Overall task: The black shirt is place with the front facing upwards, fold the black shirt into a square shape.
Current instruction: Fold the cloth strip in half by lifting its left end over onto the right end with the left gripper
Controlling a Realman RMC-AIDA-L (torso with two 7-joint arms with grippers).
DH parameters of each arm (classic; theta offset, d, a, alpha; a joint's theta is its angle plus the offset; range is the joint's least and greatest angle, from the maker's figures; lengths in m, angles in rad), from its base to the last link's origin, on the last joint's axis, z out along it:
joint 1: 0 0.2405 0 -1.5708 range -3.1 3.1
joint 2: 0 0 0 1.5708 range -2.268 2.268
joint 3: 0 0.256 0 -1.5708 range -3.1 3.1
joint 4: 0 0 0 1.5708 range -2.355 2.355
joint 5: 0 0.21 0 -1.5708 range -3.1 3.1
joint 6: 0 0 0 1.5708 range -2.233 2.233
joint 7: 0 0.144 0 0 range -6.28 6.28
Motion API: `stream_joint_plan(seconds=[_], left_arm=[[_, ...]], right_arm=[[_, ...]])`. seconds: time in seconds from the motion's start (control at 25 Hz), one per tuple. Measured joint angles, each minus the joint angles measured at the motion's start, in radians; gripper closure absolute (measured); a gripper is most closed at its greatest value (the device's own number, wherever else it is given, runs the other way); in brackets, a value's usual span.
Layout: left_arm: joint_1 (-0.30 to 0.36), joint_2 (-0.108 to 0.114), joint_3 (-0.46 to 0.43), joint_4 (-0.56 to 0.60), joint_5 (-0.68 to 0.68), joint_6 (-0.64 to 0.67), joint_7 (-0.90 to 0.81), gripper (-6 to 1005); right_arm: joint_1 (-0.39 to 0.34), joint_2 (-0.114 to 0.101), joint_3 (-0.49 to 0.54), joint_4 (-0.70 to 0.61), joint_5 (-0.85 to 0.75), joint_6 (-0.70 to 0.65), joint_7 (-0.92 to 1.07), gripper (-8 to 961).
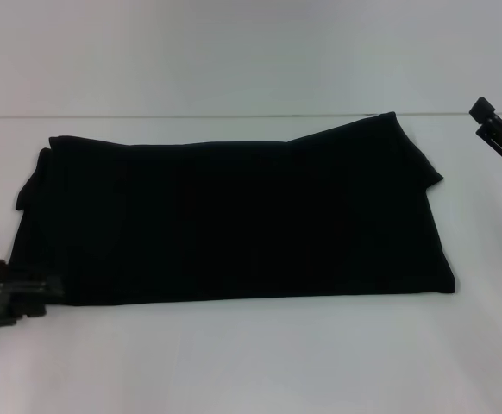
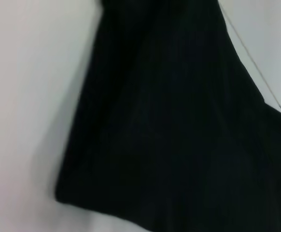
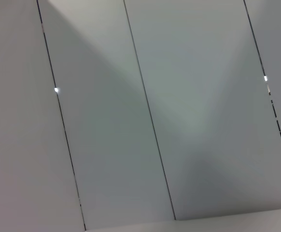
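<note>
The black shirt (image 1: 234,220) lies folded into a wide band across the white table (image 1: 251,362); no chest print or neck label shows. Its upper right corner sticks out past the fold. My left gripper (image 1: 14,297) sits low at the left edge, next to the shirt's front left corner. The left wrist view shows a corner of the shirt (image 2: 179,135) flat on the table. My right gripper (image 1: 497,121) is raised at the far right, apart from the shirt. The right wrist view shows only pale wall panels.
The table's back edge (image 1: 234,116) meets a pale wall. Bare table lies in front of the shirt and to its right.
</note>
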Motion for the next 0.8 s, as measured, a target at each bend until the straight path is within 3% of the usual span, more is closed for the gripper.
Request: stream_joint_plan(seconds=[0.36, 0.56, 0.8], left_arm=[[-0.018, 0.037, -0.005, 0.046, 0.087, -0.036, -0.062, 372], [-0.030, 0.043, 0.002, 0.047, 0.113, -0.034, -0.080, 303], [-0.046, 0.043, 0.010, 0.042, 0.149, -0.047, -0.089, 306]], right_arm=[[-0.005, 0.000, 0.001, 0.005, 0.000, 0.000, 0.001, 82], [-0.008, 0.000, 0.001, 0.007, 0.000, 0.000, -0.001, 82], [-0.009, 0.000, 0.001, 0.013, 0.000, 0.000, -0.002, 82]])
